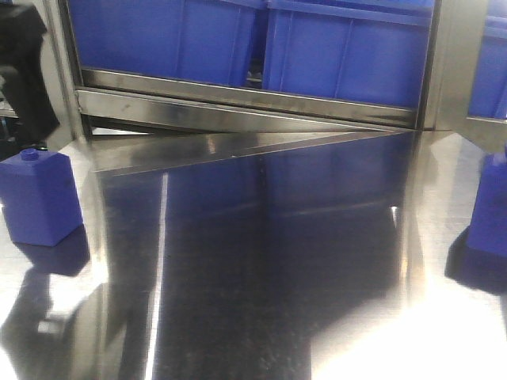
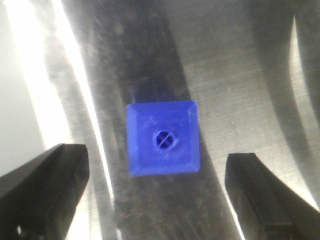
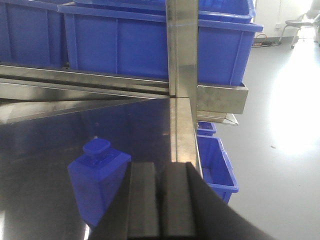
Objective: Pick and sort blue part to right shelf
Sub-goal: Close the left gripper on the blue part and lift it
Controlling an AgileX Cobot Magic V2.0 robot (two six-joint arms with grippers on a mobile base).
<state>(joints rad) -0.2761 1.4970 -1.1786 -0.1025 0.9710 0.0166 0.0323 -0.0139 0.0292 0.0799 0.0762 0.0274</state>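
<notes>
In the left wrist view, one blue part (image 2: 162, 139) is seen from above, its round knob facing the camera. It stands on the steel tabletop (image 2: 240, 75). My left gripper (image 2: 157, 187) is open above it, with one dark finger at each side and nothing held. The same part stands at the table's left (image 1: 36, 198). A second blue part (image 1: 491, 210) stands at the right edge. My right gripper (image 3: 161, 200) is shut and empty, just right of that part (image 3: 97, 182). The right shelf (image 1: 238, 99) runs along the back.
Large blue bins (image 1: 341, 47) fill the rack behind its front rail. A steel upright post (image 3: 182, 50) rises just beyond my right gripper. Smaller blue bins (image 3: 217, 167) sit low beside the table's right edge, over open floor (image 3: 280, 150).
</notes>
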